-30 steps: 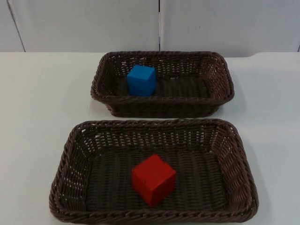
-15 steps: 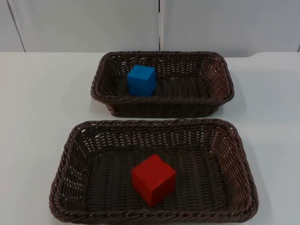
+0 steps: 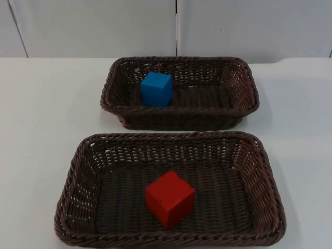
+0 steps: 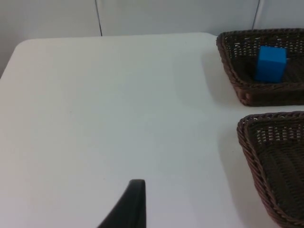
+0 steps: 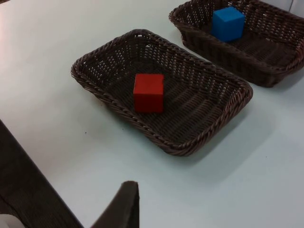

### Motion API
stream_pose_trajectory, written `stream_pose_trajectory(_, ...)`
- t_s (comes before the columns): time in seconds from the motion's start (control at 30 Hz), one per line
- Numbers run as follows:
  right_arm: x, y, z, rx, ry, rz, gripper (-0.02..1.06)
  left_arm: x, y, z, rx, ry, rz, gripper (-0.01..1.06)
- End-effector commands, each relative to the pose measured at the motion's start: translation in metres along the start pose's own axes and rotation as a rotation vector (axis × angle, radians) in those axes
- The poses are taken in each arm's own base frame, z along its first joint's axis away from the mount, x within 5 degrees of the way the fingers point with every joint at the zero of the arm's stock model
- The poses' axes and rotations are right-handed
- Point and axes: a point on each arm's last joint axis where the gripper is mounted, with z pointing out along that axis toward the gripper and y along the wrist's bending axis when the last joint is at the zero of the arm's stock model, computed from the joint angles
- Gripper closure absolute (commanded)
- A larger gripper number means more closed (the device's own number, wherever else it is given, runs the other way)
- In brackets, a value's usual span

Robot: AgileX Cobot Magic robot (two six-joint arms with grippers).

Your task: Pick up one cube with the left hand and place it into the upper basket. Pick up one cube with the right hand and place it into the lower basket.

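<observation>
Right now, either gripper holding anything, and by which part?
Nothing is held. The blue cube sits in the upper basket, the red cube in the lower basket. Both arms wait off to the sides, over bare table.

The left hand (image 4: 134, 205) hangs above bare white bench (image 4: 104, 109), pulled back to the left side of the work area, its camera looking across the surface. One black fingertip (image 4: 136, 192) of it stands dark and slim, tapering upward to a blunt squared end, touching nothing. The right hand (image 5: 124, 206) hangs above the bench too, drawn back and well raised, looking down and across at a slant. A single black fingertip (image 5: 127, 194) of it rises in the same way, curved along one edge, with a blunt top, free of any contact. Neither hand carries anything between its fingers. Both arms wait.
</observation>
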Motion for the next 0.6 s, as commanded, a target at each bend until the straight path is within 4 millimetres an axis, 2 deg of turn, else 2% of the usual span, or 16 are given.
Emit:
stream_pose_trajectory(0.0, 0.0005, 0.0005, -0.0002, -0.005, -0.002, 0.005, -0.01, 0.0012, 0.0009, 0.0003, -0.012, 0.000, 0.000, 0.00)
stream_pose_trajectory(0.57, 0.0005, 0.0005, -0.0002, -0.004, -0.001, 0.003, -0.01, 0.0012, 0.0009, 0.0003, -0.012, 0.000, 0.000, 0.00)
